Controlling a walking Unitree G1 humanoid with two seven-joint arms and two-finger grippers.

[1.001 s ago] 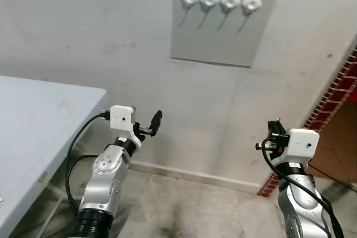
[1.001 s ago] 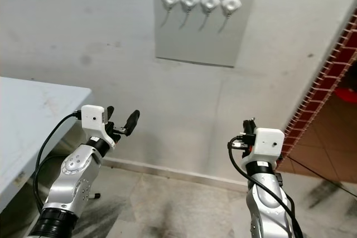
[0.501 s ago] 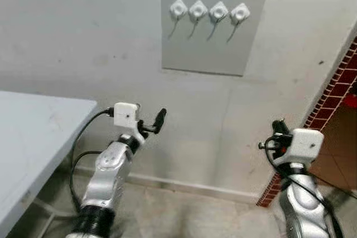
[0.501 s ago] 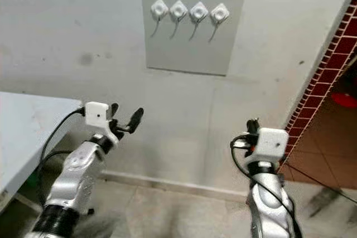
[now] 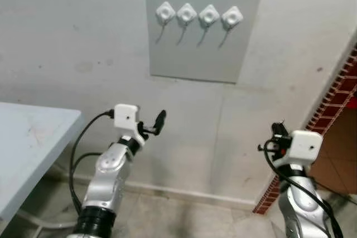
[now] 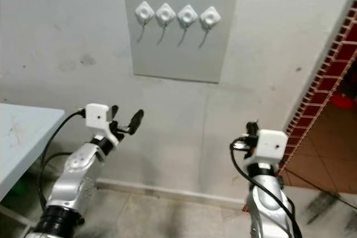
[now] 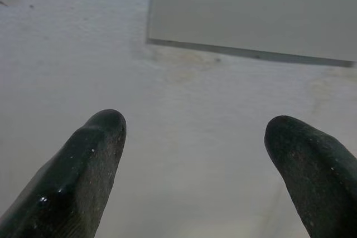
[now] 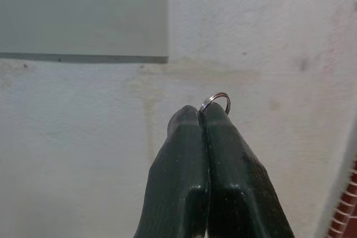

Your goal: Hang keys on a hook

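Two silver arms rise before a pale plaster wall where a grey panel (image 5: 204, 28) carries four white hooks (image 5: 199, 15) in a single row, each with a thin wire prong hanging below its diamond-shaped base. The panel sits at 12 o'clock in the head views, above both arms.

The right gripper (image 8: 203, 111), at about 4 o'clock in the head views, has its two black fingers (image 8: 228, 154) pressed tightly together, pinching one small metal key ring (image 8: 216, 101) whose loop stands clear just above the fingertips. No key blades can be made out beyond that ring. The ring is held well below the panel's lower right corner, apart from the wall.

The left gripper (image 5: 152, 126), at about 8 o'clock, points toward the wall with its two fingers (image 7: 83, 171) spread wide apart and nothing between them.

One white surface (image 5: 28, 149) juts in at 9 o'clock. A red-brick edge (image 5: 329, 121) runs down at 3 o'clock.
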